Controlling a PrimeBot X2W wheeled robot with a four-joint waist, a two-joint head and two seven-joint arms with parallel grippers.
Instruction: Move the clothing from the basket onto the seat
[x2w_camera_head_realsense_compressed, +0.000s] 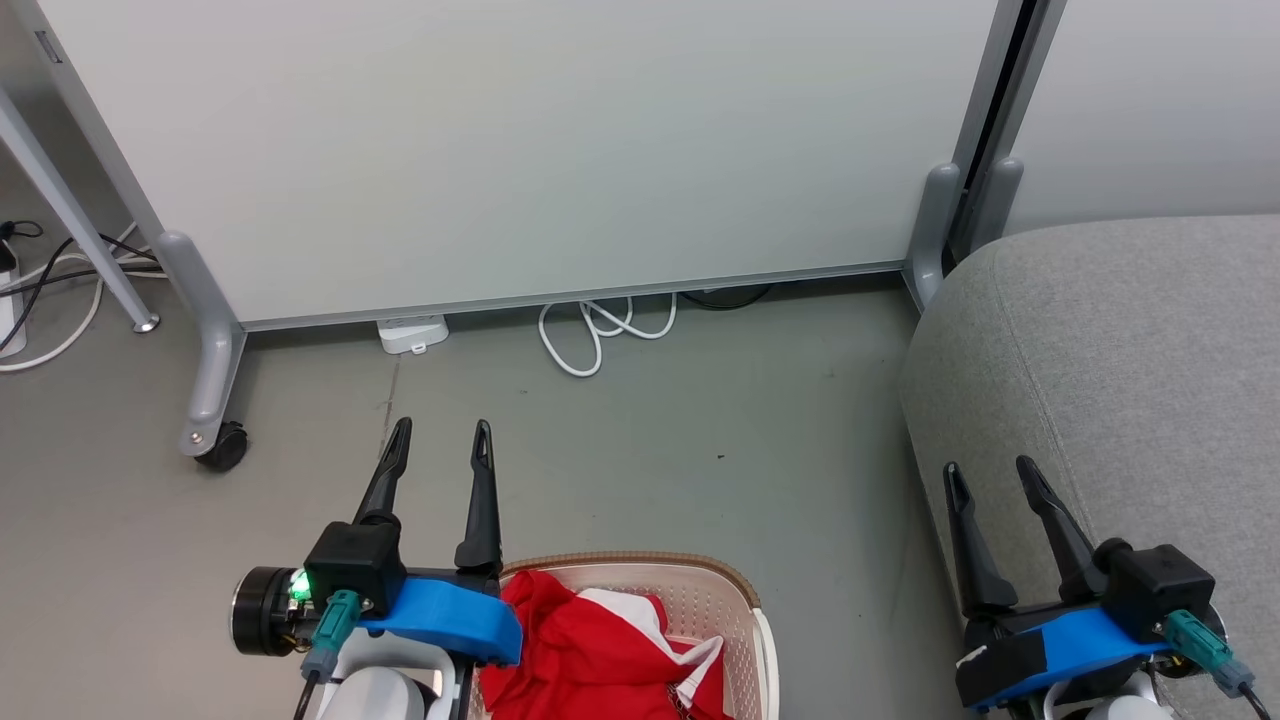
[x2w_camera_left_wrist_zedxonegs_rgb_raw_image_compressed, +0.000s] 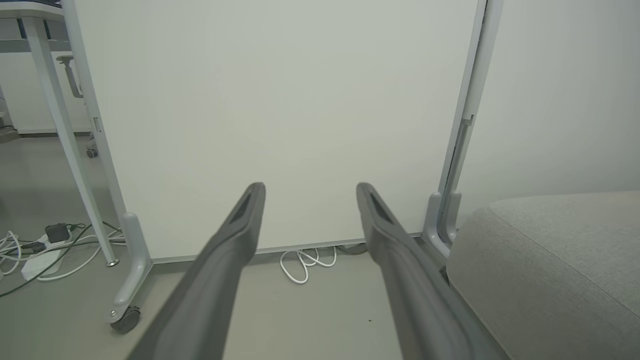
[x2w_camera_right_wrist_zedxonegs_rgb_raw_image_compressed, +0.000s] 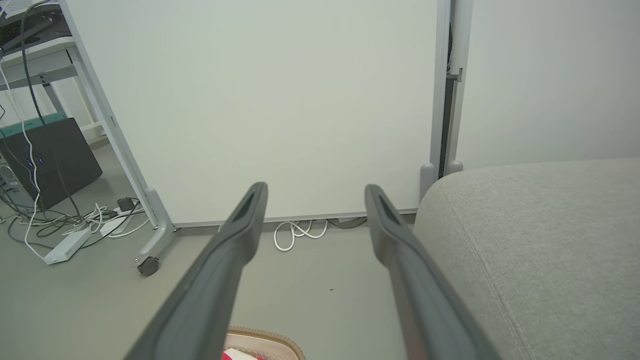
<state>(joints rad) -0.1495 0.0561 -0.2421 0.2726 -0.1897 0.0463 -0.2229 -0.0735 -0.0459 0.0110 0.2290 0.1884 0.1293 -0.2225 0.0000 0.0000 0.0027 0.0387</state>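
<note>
Red clothing (x2w_camera_head_realsense_compressed: 590, 650) with white panels lies bunched in the cream basket (x2w_camera_head_realsense_compressed: 735, 590) at the bottom middle of the head view; a sliver of the basket rim (x2w_camera_right_wrist_zedxonegs_rgb_raw_image_compressed: 270, 337) and the red clothing (x2w_camera_right_wrist_zedxonegs_rgb_raw_image_compressed: 232, 355) shows in the right wrist view. The grey seat (x2w_camera_head_realsense_compressed: 1120, 380) stands to the right, also the seat (x2w_camera_left_wrist_zedxonegs_rgb_raw_image_compressed: 550, 270) and the seat (x2w_camera_right_wrist_zedxonegs_rgb_raw_image_compressed: 540, 240) in the wrist views. My left gripper (x2w_camera_head_realsense_compressed: 440, 432) hovers open just left of the basket, nothing between its fingers. My right gripper (x2w_camera_head_realsense_compressed: 990, 468) is open in front of the seat's edge, holding nothing.
A pale grey wheeled partition panel (x2w_camera_head_realsense_compressed: 520, 150) stands ahead, its castor (x2w_camera_head_realsense_compressed: 222, 447) at the left. A white cable coil (x2w_camera_head_realsense_compressed: 600, 330) and a power strip (x2w_camera_head_realsense_compressed: 412, 333) lie at its foot. More cables (x2w_camera_right_wrist_zedxonegs_rgb_raw_image_compressed: 75, 225) and a table leg (x2w_camera_left_wrist_zedxonegs_rgb_raw_image_compressed: 70, 145) are to the left.
</note>
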